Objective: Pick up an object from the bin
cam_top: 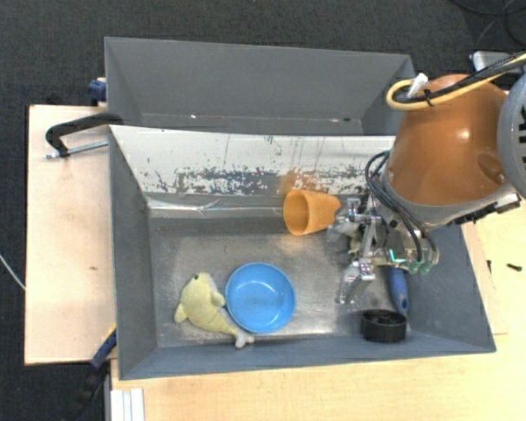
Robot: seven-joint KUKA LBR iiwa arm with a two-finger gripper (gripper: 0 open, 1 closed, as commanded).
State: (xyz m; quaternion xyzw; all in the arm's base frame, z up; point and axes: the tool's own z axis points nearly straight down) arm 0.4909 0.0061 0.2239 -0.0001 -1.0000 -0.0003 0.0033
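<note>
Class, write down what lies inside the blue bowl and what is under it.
Inside the blue bowl nothing shows, just its bare blue bottom. A pale plush toy lies against its left rim. Whatever is under it is covered by the bowl itself.

Bin (131, 261): orange cup (309, 211), blue bowl (259, 297), plush (203, 306), black cap (383, 325).

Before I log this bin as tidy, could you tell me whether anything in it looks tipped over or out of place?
Only the orange plastic cup stands out: it lies on its side by the grey metal bin's back wall, just left of the gripper. The round blue bowl sits upright, and nothing looks spilled.
</note>
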